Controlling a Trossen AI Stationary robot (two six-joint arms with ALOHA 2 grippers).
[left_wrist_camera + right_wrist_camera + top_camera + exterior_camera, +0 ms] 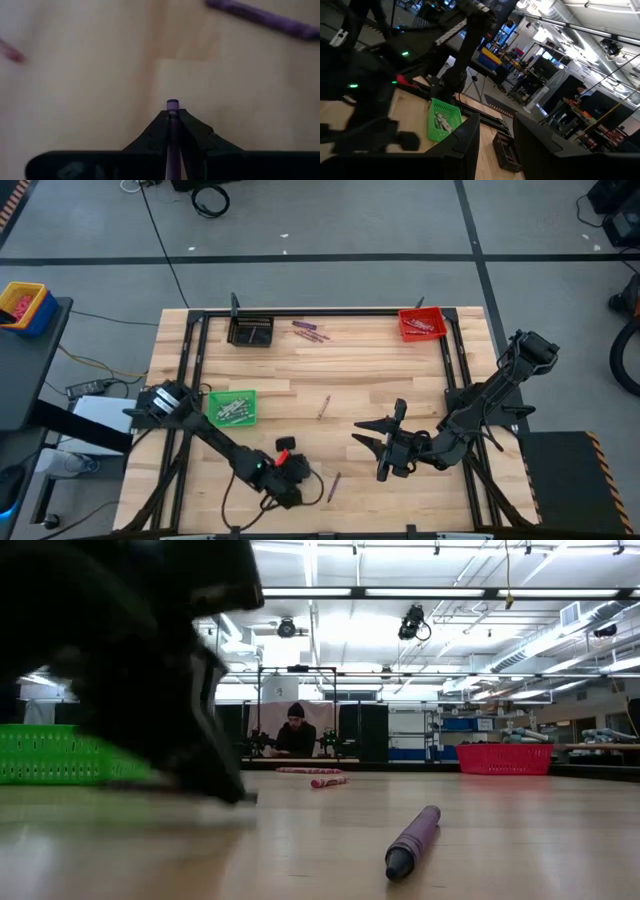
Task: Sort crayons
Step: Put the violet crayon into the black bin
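Observation:
My left gripper (300, 480) is low over the table's near side, slanting down, shut on a purple crayon (172, 106). A second purple crayon (334, 485) (412, 840) lies flat on the wood just to its right. Another crayon (323, 407) lies mid-table, and several purple ones (310, 331) lie near the far edge. A red tab sits on the left arm. My right gripper (385, 448) hangs open above the table's right half, with nothing between its fingers (470, 145). My left gripper pinches the purple crayon between its two fingertips (160, 125). The crayon lies along the fingers, and its flat end (172, 104) sticks out just past the tips. The fingers slant down toward the table. I cannot tell whether the crayon is clear of the wood.
A green bin (232, 407) with pale crayons stands at the left. A black bin (250, 332) stands at the far left and a red bin (422, 323) at the far right. A black frame (330, 311) runs along the table's edges. A person sits far behind the table.

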